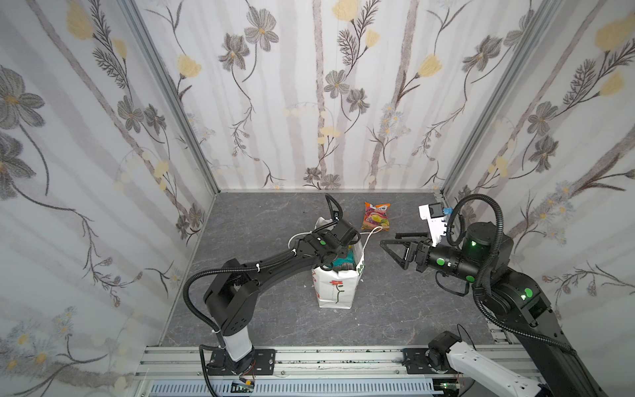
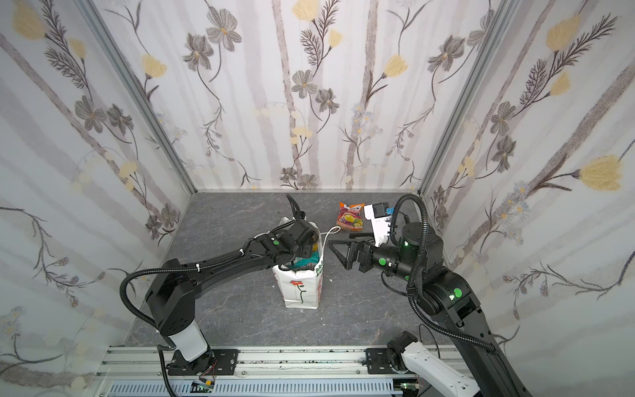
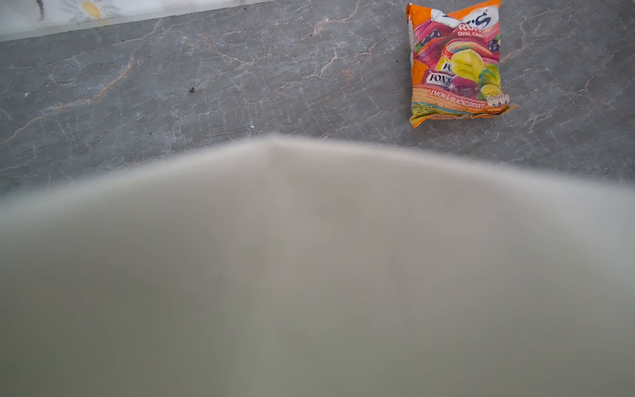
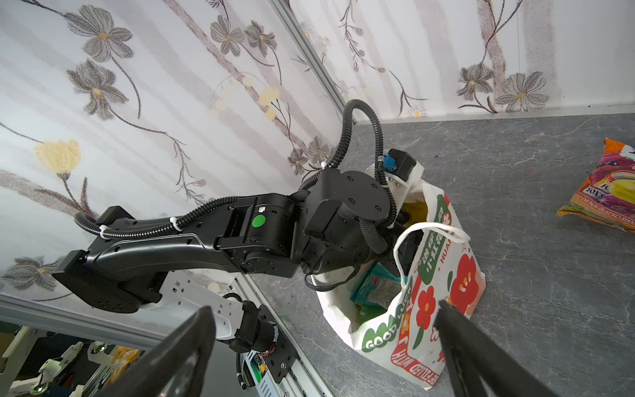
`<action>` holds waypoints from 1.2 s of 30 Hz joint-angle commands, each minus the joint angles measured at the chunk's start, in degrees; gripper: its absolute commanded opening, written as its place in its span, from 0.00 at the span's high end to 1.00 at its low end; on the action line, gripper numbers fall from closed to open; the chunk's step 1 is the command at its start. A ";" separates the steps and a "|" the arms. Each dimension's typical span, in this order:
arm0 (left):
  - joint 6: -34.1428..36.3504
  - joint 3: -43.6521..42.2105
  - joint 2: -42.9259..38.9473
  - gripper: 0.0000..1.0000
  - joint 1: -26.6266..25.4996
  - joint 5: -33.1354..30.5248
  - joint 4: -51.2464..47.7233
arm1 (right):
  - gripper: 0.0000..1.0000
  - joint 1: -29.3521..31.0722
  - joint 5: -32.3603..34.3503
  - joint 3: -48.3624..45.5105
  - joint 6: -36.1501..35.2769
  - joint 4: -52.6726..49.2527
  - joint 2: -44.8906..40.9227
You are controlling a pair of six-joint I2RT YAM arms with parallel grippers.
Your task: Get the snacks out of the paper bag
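The left end effector (image 4: 410, 247) is sunk into the open mouth of the paper bag (image 1: 335, 288), its jaws hidden by the wrist above and the paper around them, so whether it has hold of a snack cannot be told; in the left wrist view a blurred white bag wall fills most of the picture. The right end effector (image 1: 389, 239) hangs beside the bag, near its cord handle (image 4: 429, 228), jaws spread wide and empty, pointed at the bag. The bag stands upright near the middle of the grey bench (image 1: 257, 240), long axis vertical, mouth up, the red-flower front facing the near rail. Inside it a teal packet (image 4: 376, 288) and a yellow packet (image 4: 417, 209) show among the others; how many lie beneath cannot be seen. Only one snack is out: the orange-pink packet (image 1: 375, 216) lies flat on the bench beyond the bag, apart from it, toward the back wall (image 1: 326, 103), its long axis running roughly from that wall toward the bag, the top of its print toward the wall. By that count the job looks to be in its early stage, with one packet delivered and most of the load yet to be lifted out.
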 commanded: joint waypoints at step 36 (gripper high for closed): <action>2.14 7.72 -10.94 1.00 0.34 8.62 -4.02 | 0.01 -0.04 3.91 -1.64 1.62 1.31 -1.51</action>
